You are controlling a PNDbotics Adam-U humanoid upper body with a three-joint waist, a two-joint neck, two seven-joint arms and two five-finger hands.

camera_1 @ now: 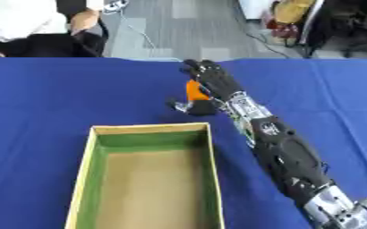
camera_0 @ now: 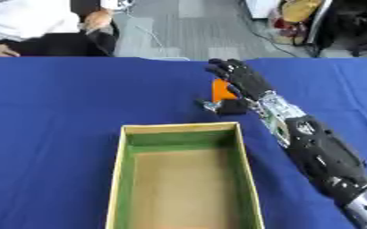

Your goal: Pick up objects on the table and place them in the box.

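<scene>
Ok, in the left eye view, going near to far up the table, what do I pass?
Open box → orange object beside the right hand → far table edge.

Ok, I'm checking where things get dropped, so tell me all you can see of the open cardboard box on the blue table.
The open rectangular cardboard box lies flat on the blue tablecloth, near the front, its long side running away from the robot. Its rim is pale yellow, its inner walls green, its floor plain brown. No lid shows, and nothing shows inside. The black right hand works beyond its far end and does not touch it.
</scene>
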